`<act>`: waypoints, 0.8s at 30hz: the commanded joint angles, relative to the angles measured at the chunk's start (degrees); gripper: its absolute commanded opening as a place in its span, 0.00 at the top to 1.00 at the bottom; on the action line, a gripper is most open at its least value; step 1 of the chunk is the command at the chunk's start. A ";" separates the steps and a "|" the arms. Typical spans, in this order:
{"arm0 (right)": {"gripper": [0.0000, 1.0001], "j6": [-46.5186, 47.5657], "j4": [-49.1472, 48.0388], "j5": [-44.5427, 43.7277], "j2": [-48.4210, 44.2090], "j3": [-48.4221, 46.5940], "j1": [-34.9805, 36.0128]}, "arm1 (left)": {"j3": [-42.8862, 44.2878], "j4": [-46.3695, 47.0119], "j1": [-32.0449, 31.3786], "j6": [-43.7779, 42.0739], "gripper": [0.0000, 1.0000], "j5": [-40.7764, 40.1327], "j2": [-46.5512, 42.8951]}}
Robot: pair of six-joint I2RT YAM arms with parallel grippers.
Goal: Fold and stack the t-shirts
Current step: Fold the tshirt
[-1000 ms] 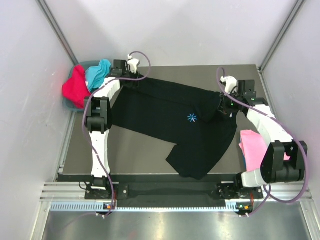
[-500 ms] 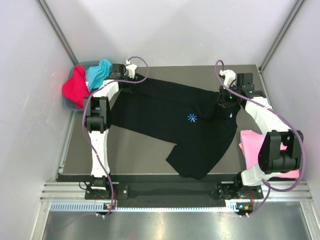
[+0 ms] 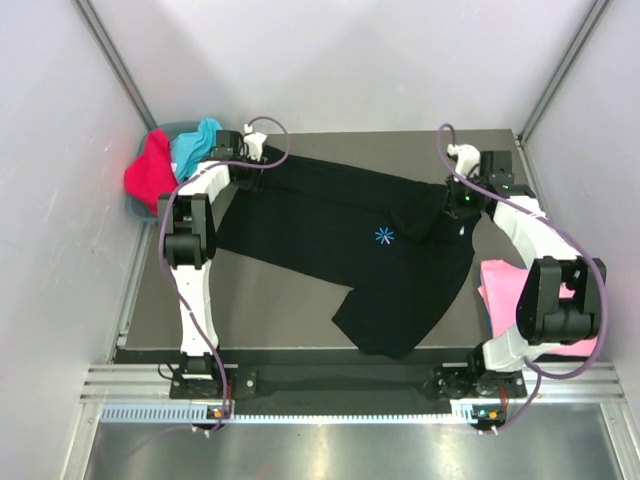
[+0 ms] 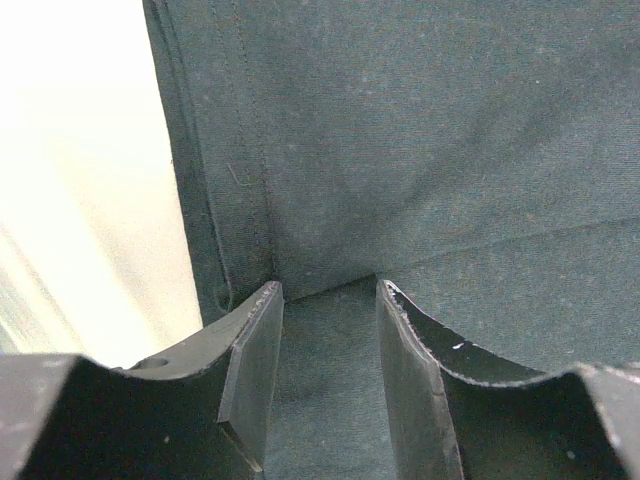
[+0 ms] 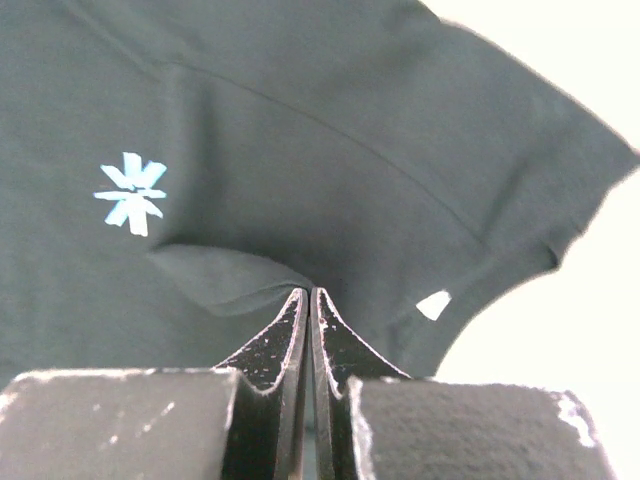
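Black t-shirt (image 3: 340,240) lies spread and unfolded, pinched in the closed right claw (image 5: 308,293) and straddled by the parted left claw (image 4: 328,292), so folding has barely begun and stacking is undone.

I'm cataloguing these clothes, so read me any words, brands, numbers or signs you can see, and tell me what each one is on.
No readable words or numbers anywhere.
On the black t-shirt: a light-blue starburst logo on the chest, a sign with no lettering.
Near its edge: a small white tag, too small to read.
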State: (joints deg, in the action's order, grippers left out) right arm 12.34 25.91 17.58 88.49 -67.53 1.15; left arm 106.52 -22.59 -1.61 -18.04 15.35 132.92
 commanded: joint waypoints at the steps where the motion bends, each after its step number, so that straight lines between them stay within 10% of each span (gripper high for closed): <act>1: 1.00 -0.39 -2.44 -2.03 1.51 1.26 -4.74 | 1.85 0.00 0.55 -0.59 0.52 -0.33 -1.35; 7: 1.00 2.60 -3.32 -4.13 5.55 -1.81 -7.56 | 0.89 0.35 0.55 -0.59 0.52 -0.68 -1.53; 10: 0.75 4.35 -2.27 -5.11 6.61 -4.97 -7.48 | 0.44 0.62 0.64 -0.50 0.52 -0.41 -1.88; 15: 0.64 15.39 -1.04 -4.58 3.36 -6.57 -2.65 | 0.44 0.70 0.55 -0.06 0.52 -0.15 -1.88; 24: 0.78 31.08 6.17 8.87 4.32 -1.55 12.03 | 0.00 0.53 0.55 -0.06 0.52 -0.41 -1.97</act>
State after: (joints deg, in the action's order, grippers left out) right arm 36.77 29.10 21.43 91.57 -69.65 10.46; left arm 106.52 -22.55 -1.61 -17.98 15.33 132.92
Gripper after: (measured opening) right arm 0.230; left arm 0.478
